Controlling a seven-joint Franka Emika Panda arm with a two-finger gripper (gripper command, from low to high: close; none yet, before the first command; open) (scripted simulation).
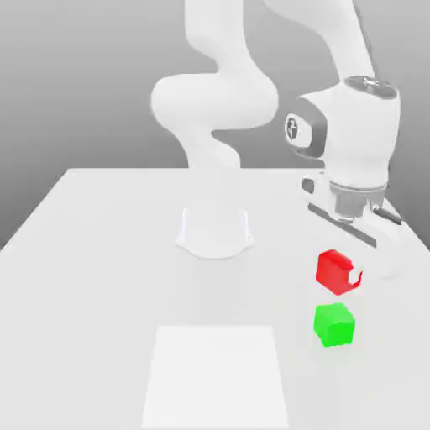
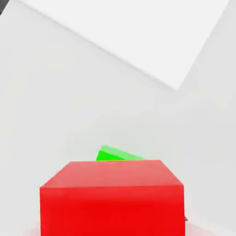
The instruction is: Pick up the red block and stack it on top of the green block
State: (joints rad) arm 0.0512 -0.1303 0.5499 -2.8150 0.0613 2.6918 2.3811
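Claw [image 1: 351, 273] clamped on the small matte red cube [image 1: 333, 270], held clear above the white desk [image 1: 101, 252]. Small matte green cube [image 1: 334, 325] rests on desk, just below the red one in the exterior view.

My claw [image 1: 357, 273] is shut on the red block [image 1: 332, 270], lifted off the table [image 1: 101, 243]. Open air between it and the green block [image 1: 334, 324] just below. Nothing beside green on either side. Arm base [image 1: 214, 233] well apart toward the exterior view's left. Flat white patch [image 1: 217, 376] near green, no obstacle.
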